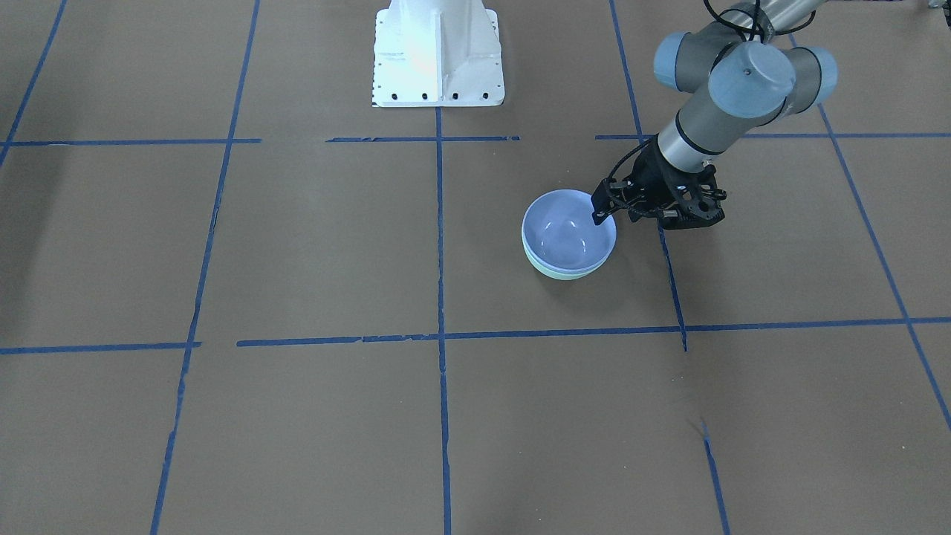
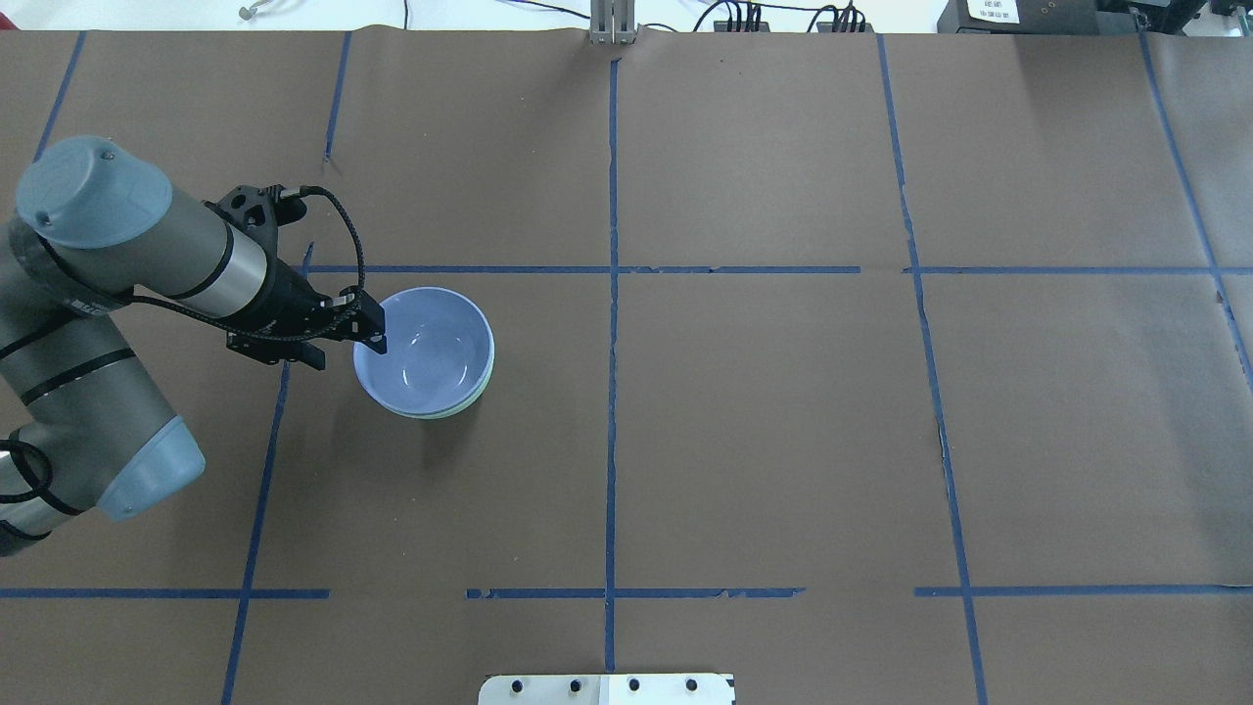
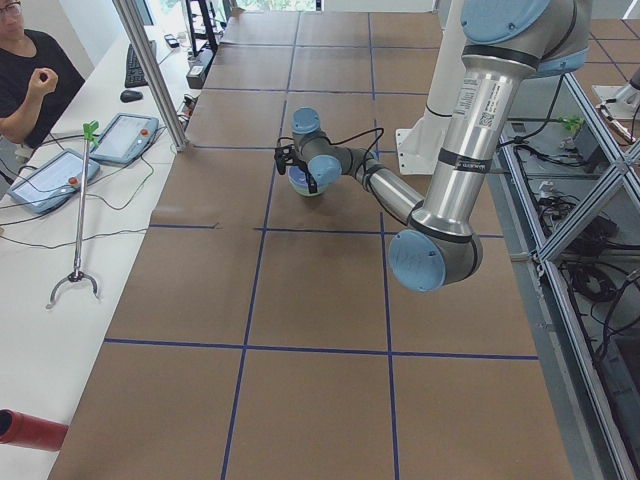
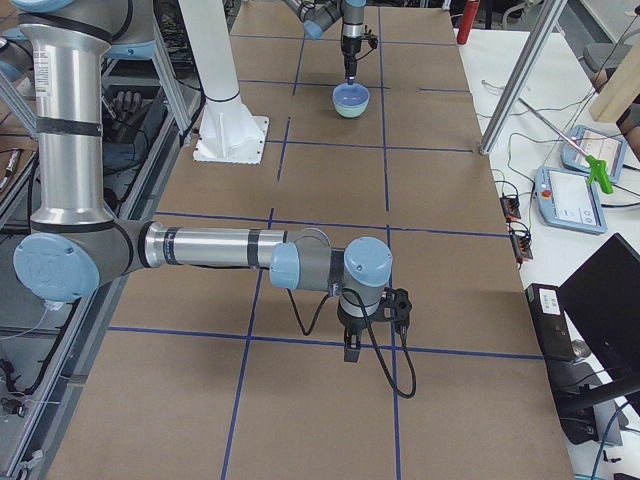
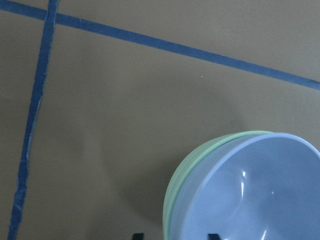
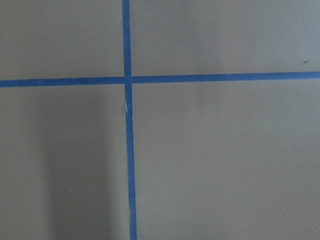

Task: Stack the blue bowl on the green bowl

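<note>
The blue bowl [image 1: 568, 234] sits nested inside the green bowl [image 1: 566, 273], of which only a thin mint edge shows beneath it. The pair also shows in the overhead view, blue bowl [image 2: 431, 348] above green bowl [image 2: 462, 404]. My left gripper [image 1: 600, 215] is at the rim on the side nearer its arm. In the left wrist view its two fingertips [image 5: 214, 235] stand apart, one inside and one outside the rims of the blue bowl [image 5: 250, 195] and green bowl [image 5: 172, 192], so it is open. My right gripper [image 4: 352, 350] hangs over bare table far away; it is open.
The brown table cover carries a grid of blue tape lines [image 2: 611, 294]. The white robot base [image 1: 438, 59] stands at the table edge. A side bench holds tablets [image 3: 120, 135] and a grabber stick, with an operator [image 3: 30, 80] seated there.
</note>
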Tool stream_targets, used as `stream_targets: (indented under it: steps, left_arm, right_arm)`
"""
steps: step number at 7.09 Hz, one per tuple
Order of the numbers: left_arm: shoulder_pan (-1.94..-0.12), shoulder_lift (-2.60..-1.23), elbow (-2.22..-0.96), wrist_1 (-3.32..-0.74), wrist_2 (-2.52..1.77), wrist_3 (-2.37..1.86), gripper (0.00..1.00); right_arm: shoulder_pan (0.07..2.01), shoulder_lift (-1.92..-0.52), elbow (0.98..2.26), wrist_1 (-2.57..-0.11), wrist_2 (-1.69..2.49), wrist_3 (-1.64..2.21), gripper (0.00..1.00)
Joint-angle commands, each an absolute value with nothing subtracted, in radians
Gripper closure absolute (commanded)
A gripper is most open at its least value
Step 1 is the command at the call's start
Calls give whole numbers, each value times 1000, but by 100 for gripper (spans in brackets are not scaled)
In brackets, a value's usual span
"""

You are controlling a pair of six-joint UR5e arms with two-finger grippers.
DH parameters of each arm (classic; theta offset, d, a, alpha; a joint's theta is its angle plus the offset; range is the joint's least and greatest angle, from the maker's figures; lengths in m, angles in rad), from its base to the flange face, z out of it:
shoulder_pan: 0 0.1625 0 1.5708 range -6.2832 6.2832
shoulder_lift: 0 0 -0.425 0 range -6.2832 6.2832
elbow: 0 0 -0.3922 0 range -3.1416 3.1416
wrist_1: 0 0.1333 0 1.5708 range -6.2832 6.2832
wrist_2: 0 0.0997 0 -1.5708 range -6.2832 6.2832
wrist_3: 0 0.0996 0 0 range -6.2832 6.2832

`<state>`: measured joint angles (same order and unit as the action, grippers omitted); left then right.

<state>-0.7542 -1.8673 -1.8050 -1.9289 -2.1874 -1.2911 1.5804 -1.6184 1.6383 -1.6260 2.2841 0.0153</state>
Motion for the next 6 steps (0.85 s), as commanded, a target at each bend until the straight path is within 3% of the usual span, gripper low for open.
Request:
stream_targets:
  steps: [1, 6]
  left_arm:
    - [-770, -1867, -1838, -1919, -2187, -1199, 0]
    - [-1121, -1786, -1913, -1719, -2192, -485, 0]
  right_arm:
    - [1582, -1618, 1638, -1626, 2284, 15, 0]
    - [1580, -1618, 1638, -1626, 2284, 15, 0]
